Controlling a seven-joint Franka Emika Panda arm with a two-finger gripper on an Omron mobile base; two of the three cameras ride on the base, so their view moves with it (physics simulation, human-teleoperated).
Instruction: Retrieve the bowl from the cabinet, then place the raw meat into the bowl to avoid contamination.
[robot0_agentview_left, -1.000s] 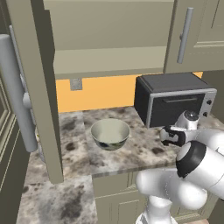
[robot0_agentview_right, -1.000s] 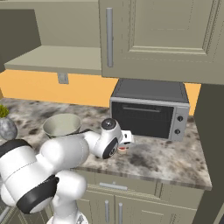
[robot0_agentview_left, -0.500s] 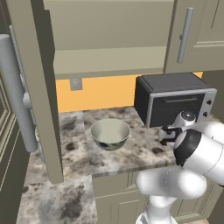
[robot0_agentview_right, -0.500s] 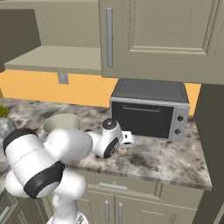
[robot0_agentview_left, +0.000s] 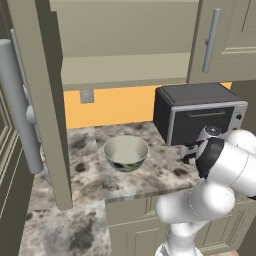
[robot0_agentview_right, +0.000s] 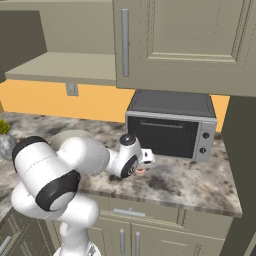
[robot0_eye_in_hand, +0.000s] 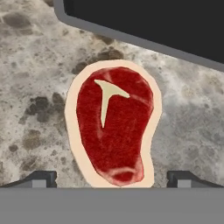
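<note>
Jaws stand apart in the hand view, their two dark tips rising at either side of the raw meat (robot0_eye_in_hand: 114, 127), clear of it and clamped on nothing. The steak lies flat on the mottled stone surface (robot0_eye_in_hand: 30, 74), red with a pale fat rim and a small T-shaped pale bone mark, just in front of the toaster oven (robot0_eye_in_hand: 144, 22), whose dark door edge runs across the top of that view. In the right base view the gripper (robot0_agentview_right: 145, 162) hangs low over the surface (robot0_agentview_right: 200, 185), right before the toaster oven (robot0_agentview_right: 172, 125), with a sliver of the steak (robot0_agentview_right: 140, 170) peeping under the hand. In the left base view the hand (robot0_agentview_left: 192, 151) sits against the oven's front (robot0_agentview_left: 200, 117), largely hidden by the arm's own white elbow.

Further left on the surface (robot0_agentview_left: 160, 170), well apart from the steak, the bowl (robot0_agentview_left: 126, 153) stands upright, pale inside with dark blotches outside. Above, the cabinet (robot0_agentview_left: 125, 60) has its left door (robot0_agentview_left: 37, 100) swung open, its long grey bar handle (robot0_agentview_left: 20, 105) facing the camera, and a pale shelf (robot0_agentview_left: 125, 70) showing. A small green plant (robot0_agentview_right: 4, 127) sits at the far left edge of the right base view.
</note>
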